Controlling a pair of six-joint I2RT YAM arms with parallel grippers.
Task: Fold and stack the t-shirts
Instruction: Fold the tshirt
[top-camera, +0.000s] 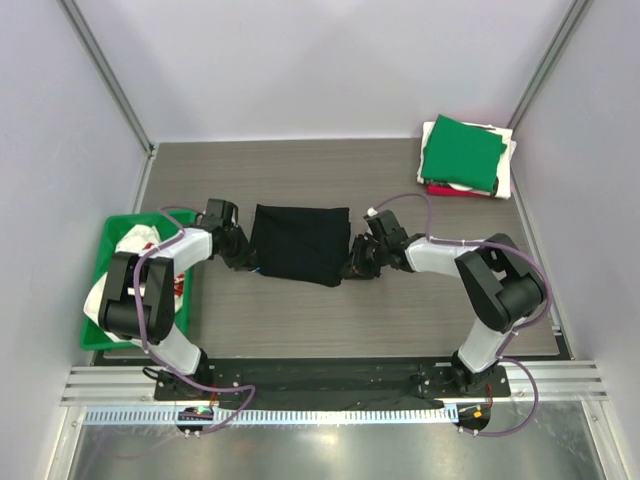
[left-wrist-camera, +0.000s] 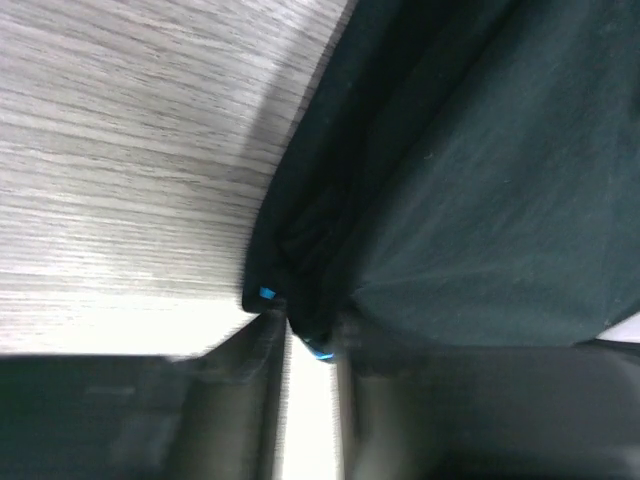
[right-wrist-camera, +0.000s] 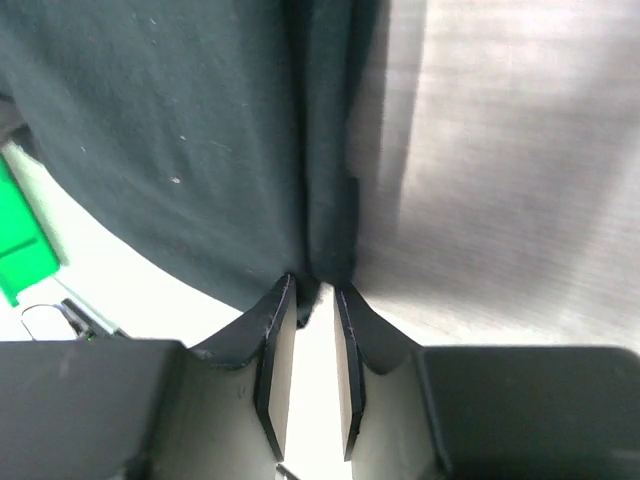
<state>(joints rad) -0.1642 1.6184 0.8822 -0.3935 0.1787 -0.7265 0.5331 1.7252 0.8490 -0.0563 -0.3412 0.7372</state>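
Observation:
A black t-shirt (top-camera: 300, 243) lies folded into a rectangle in the middle of the table. My left gripper (top-camera: 243, 258) is at its left edge; in the left wrist view its blurred fingers pinch a bunched black fold (left-wrist-camera: 310, 260) at the gripper (left-wrist-camera: 300, 325). My right gripper (top-camera: 356, 262) is at the shirt's right edge, and the right wrist view shows the gripper (right-wrist-camera: 315, 292) closed on a hanging fold of the black t-shirt (right-wrist-camera: 150, 130). A folded green t-shirt (top-camera: 460, 150) tops a stack at the back right, over a white one (top-camera: 506, 172) and a red one (top-camera: 440, 189).
A green plastic tray (top-camera: 112, 232) stands at the left table edge with white and red cloth (top-camera: 135, 245) in it. Grey walls and slanted frame posts close in the table on three sides.

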